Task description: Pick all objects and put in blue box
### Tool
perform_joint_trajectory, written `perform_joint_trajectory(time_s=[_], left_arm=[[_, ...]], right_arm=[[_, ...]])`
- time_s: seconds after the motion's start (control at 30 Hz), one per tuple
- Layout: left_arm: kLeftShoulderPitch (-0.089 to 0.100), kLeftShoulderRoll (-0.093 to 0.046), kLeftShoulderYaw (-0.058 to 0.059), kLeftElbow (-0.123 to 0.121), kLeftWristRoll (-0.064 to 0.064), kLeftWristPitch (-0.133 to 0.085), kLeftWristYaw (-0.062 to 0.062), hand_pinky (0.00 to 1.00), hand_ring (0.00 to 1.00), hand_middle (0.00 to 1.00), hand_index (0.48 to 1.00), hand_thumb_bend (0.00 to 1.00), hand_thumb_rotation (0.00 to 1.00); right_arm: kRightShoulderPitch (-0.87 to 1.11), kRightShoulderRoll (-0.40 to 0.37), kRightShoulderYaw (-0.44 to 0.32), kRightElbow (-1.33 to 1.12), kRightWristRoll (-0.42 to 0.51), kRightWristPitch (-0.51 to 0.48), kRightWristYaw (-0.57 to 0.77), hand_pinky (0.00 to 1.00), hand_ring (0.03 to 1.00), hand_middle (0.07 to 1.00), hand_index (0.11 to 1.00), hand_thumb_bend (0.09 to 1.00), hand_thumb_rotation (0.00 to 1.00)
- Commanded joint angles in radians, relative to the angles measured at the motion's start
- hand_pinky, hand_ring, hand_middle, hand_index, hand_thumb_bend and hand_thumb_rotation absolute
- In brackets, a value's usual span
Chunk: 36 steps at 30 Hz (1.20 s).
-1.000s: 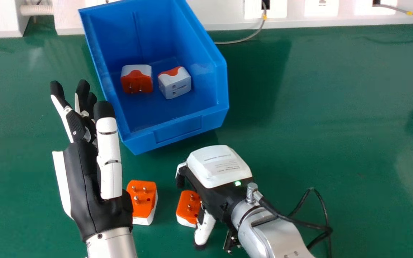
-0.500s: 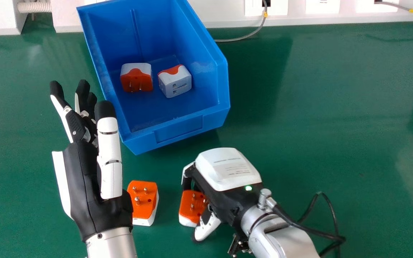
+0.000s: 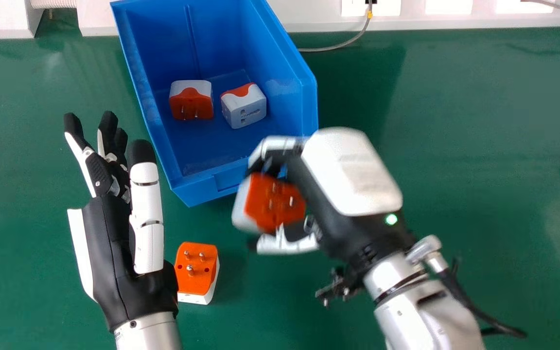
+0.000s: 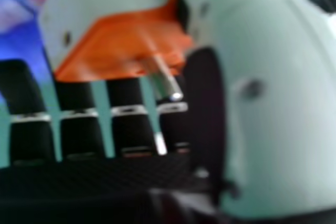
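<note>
An orange and white block-shaped plastic plug adapter [image 3: 274,201] is gripped by the right hand [image 3: 350,172], clasped between curled fingers and the thumb, with its metal pins exposed. The adapter is held near the front right corner of an open blue plastic box [image 3: 195,187], which is partly hidden by the hand. Beside the left hand [image 3: 124,262], whose fingers are extended and relaxed, a second orange and white adapter [image 3: 195,270] is seen on the green tabletop [image 3: 455,146], pins up. Inside the box, two more are contained side by side, slightly apart: a white adapter with a red-orange pinned face [image 3: 191,100] and, to its right, a mostly white one with a red-orange patch [image 3: 244,106]. Beyond, the tabletop is bordered by a white panel [image 3: 309,19], near which a thin grey cable [image 3: 336,47] is laid.
</note>
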Motion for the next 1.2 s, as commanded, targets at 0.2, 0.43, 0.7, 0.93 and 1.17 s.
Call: perform_joint_trajectory(time_s=[0.2, 0.43, 0.7, 0.93, 1.17], left_arm=[[-0.014, -0.102, -0.009, -0.011, -0.004, -0.015, 0.011, 0.94, 0.97, 0.96, 0.952, 0.57, 0.72], [-0.030, -0.092, 0.001, -0.001, 0.004, -0.020, 0.010, 0.95, 0.98, 0.98, 0.970, 0.55, 0.75], [-0.031, -0.087, 0.005, -0.004, 0.009, -0.011, 0.009, 0.95, 0.98, 0.98, 0.976, 0.56, 0.77], [-0.032, -0.087, 0.004, 0.000, 0.010, -0.014, 0.007, 0.96, 0.97, 0.98, 0.982, 0.54, 0.78], [-0.036, -0.091, 0.002, -0.001, 0.010, -0.012, 0.009, 0.96, 0.97, 0.98, 0.984, 0.54, 0.79]], right_arm=[[-0.307, 0.086, -0.068, 0.186, 0.000, -0.112, -0.222, 0.33, 0.441, 0.501, 0.507, 0.499, 0.00], [-0.586, 0.142, -0.046, 0.667, 0.016, -0.183, -0.356, 0.36, 0.446, 0.486, 0.511, 0.499, 0.00], [-0.824, 0.201, 0.009, 1.205, 0.037, -0.266, -0.466, 0.35, 0.456, 0.499, 0.527, 0.496, 0.00], [-0.863, 0.203, 0.078, 1.279, -0.016, -0.132, -0.413, 0.34, 0.469, 0.543, 0.525, 0.492, 0.00], [-0.800, 0.182, 0.103, 1.137, -0.016, -0.063, -0.435, 0.98, 0.989, 0.992, 0.988, 0.988, 0.45]])
